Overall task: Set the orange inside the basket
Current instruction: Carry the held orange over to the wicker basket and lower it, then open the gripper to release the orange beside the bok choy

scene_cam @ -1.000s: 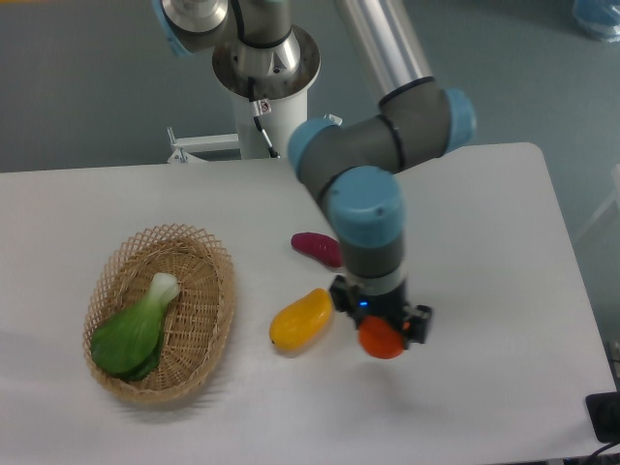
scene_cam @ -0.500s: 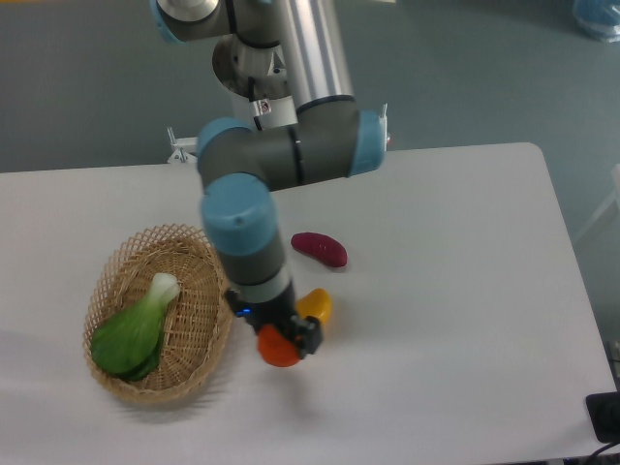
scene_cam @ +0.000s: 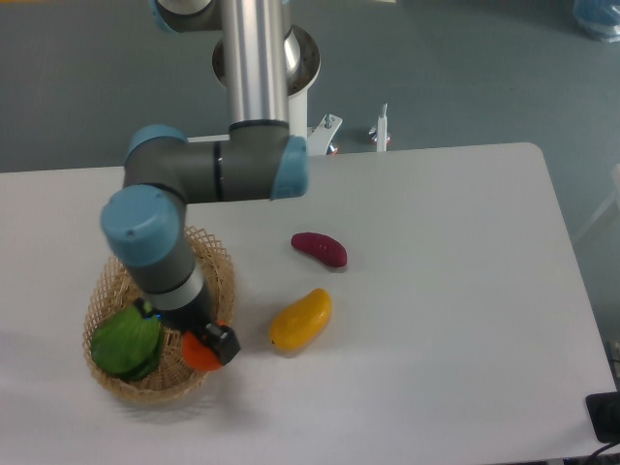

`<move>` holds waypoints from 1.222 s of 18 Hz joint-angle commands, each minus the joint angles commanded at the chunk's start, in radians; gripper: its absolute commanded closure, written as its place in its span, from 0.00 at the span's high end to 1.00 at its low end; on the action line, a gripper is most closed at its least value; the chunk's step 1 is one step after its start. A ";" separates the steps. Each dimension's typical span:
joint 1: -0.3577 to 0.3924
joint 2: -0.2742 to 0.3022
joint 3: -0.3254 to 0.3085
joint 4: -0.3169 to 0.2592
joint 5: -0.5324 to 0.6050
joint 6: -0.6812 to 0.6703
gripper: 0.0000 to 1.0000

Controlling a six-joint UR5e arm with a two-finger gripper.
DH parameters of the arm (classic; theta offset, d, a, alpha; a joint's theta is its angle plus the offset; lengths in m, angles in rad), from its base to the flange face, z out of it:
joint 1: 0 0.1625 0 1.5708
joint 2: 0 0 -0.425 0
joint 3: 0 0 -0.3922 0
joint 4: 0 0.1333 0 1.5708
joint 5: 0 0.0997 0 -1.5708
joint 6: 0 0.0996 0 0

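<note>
The orange (scene_cam: 200, 356) is a small bright orange-red ball, held in my gripper (scene_cam: 201, 349), which is shut on it. It hangs over the right part of the basket (scene_cam: 221, 274), a light tan oval wicker basket at the left of the table. My arm covers much of the basket's middle. The gripper's fingers are mostly hidden by the wrist and the fruit.
A green leafy vegetable (scene_cam: 127, 343) lies in the basket's left half. A yellow mango-like fruit (scene_cam: 300, 320) lies right of the basket, and a dark red-purple oblong fruit (scene_cam: 320, 248) lies behind it. The robot base (scene_cam: 262, 58) stands at the table's far edge.
The arm has swung left across the table with the orange, from right of the yellow fruit to above the basket. The other fruits have not moved.
</note>
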 joint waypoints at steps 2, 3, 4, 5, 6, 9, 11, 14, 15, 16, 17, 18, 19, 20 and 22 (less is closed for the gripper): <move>-0.008 -0.005 -0.005 0.003 0.002 -0.011 0.85; -0.012 -0.005 -0.005 0.003 0.000 -0.021 0.88; -0.018 -0.008 -0.005 0.003 0.000 -0.028 0.91; -0.018 -0.009 -0.003 0.003 0.000 -0.028 0.93; -0.018 -0.009 -0.003 0.003 0.002 -0.035 0.95; -0.018 -0.011 0.005 0.003 0.000 -0.054 1.00; -0.018 -0.009 0.006 0.005 -0.002 -0.055 1.00; -0.018 0.001 0.015 0.049 -0.006 -0.055 1.00; -0.017 0.003 0.017 0.073 -0.011 -0.055 1.00; -0.012 0.001 0.021 0.092 -0.011 -0.064 1.00; -0.002 0.000 0.020 0.103 -0.012 -0.099 1.00; 0.014 -0.003 0.014 0.119 -0.012 -0.116 1.00; 0.024 -0.005 0.009 0.138 -0.006 -0.117 1.00; 0.043 -0.005 0.006 0.150 -0.003 -0.117 1.00; 0.089 -0.002 -0.002 0.152 -0.002 -0.095 1.00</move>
